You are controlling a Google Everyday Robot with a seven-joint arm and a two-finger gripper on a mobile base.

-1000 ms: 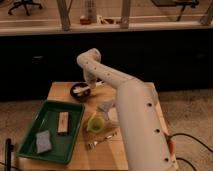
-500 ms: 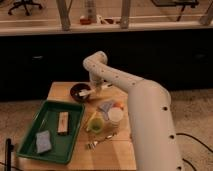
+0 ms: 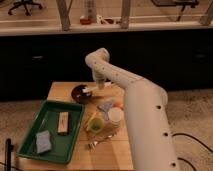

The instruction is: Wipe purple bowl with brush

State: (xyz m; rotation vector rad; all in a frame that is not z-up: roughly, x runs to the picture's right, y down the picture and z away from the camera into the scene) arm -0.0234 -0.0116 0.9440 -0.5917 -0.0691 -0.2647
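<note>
A small whitish brush (image 3: 90,90) is pinched at its right end by the gripper (image 3: 101,86). It is held approx. level, w/ its head over the dark purple round bowl (image 3: 79,95), which is set just left of the gripper on the wooden table (image 3: 59,92).

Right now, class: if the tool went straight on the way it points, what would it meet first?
Probably the table top, just right of the purple bowl: the tool, beside it at the table's far side, points almost straight down, with the brush reaching over the bowl's rim. Depth is unclear.

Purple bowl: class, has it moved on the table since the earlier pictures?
Yes. The purple bowl has shifted slightly to the front and right and sits behind the green tray's far corner; the gripper holds the brush over its right rim.
</note>
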